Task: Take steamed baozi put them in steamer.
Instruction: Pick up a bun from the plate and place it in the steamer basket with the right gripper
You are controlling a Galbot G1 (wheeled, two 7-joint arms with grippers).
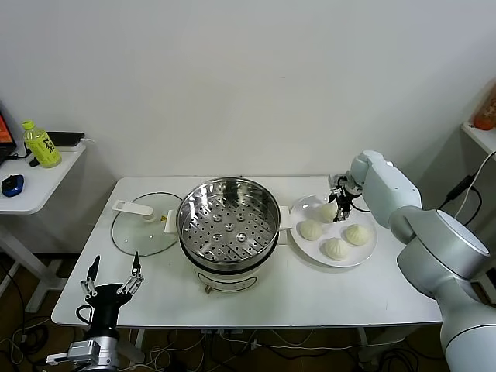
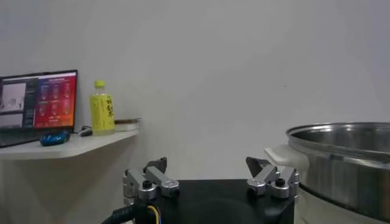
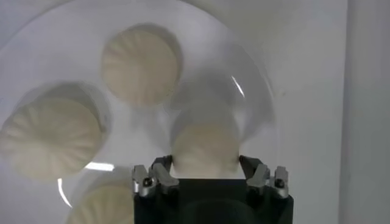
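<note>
Four steamed baozi lie on a white plate (image 1: 369, 253) right of the steamer (image 1: 187, 203), a steel pot with a bare perforated tray. My right gripper (image 1: 339, 208) reaches down over the plate's far side and is shut on the farthest baozi (image 1: 328, 211). In the right wrist view its fingertips (image 3: 206, 167) press both flanks of that baozi (image 3: 204, 143), which still rests on the plate (image 3: 247, 73). The other baozi (image 1: 311, 229) (image 1: 336, 248) (image 1: 357, 234) lie loose. My left gripper (image 1: 114, 271) is open and parked at the table's front left corner.
A round glass lid (image 1: 143, 226) with a white handle lies flat left of the steamer. A side table at the left carries a yellow bottle (image 1: 41, 145) and a blue mouse (image 1: 12, 184). The steamer's wall (image 2: 341, 161) stands just beside my left gripper (image 2: 207, 167).
</note>
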